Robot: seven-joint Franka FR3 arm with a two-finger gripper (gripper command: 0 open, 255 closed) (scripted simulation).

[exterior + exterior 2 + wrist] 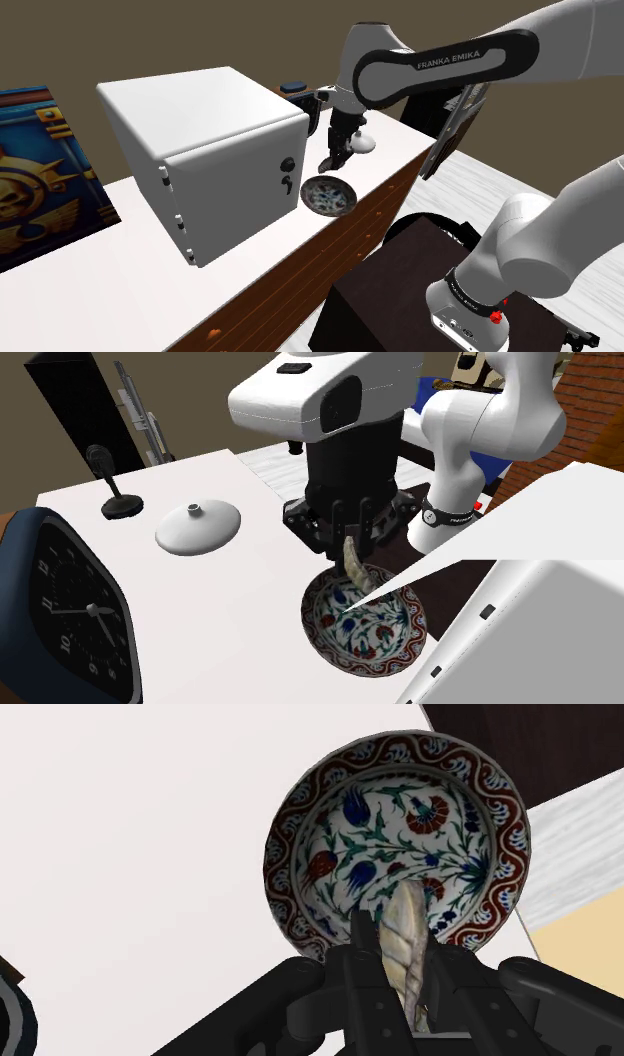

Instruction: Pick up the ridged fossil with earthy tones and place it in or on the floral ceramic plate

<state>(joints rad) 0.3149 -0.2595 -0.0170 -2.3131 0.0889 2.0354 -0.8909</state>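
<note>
One fossil, held over one plate: my black gripper (pixel 353 538) clasps a ridged, spiralled, tan-and-cream fossil (pixel 405 939) between its fingers.
In the second exterior view the tapered fossil hangs over the 12 o'clock rim of the round, glossy plate (pixel 322 637), painted with red and blue flowers. One smooth white domed lid (pixel 197 527) lies at its 10 o'clock.

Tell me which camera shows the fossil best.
The wrist view: the ridged fossil shows close, clasped in the end effector over the floral plate. The second exterior view shows its pale tip above the plate; the shoulder view leaves it too small to tell.
</note>
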